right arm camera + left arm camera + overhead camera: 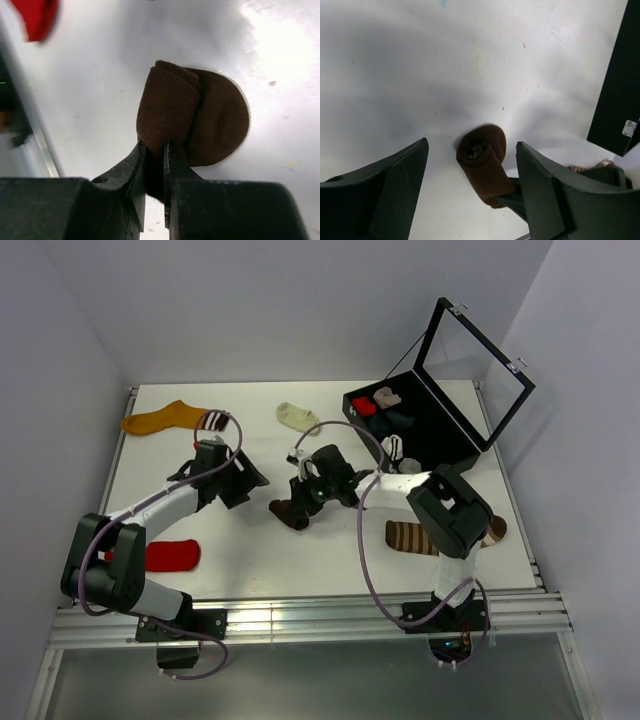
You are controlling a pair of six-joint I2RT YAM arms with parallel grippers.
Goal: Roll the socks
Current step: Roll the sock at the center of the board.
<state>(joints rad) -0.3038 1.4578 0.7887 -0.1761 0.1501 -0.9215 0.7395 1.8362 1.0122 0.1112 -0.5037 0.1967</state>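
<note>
Right end effector tight on rolled brown sock; left end effector wide, empty

Robot arms, 2 (left arm, right arm); black case with clear lid, 1; loose socks on the table, 5 (mustard sock, cream sock, dark brown sock, red sock, brown striped sock); rolled socks inside the case, several, exact number unclear.

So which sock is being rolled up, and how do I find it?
Start at the white table, then look at its middle, between the two arms. The dark brown sock lies there, pinched by the right hand. Unlike the flat red sock and cream sock, it is plain dark brown and rolled into a bundle.
</note>
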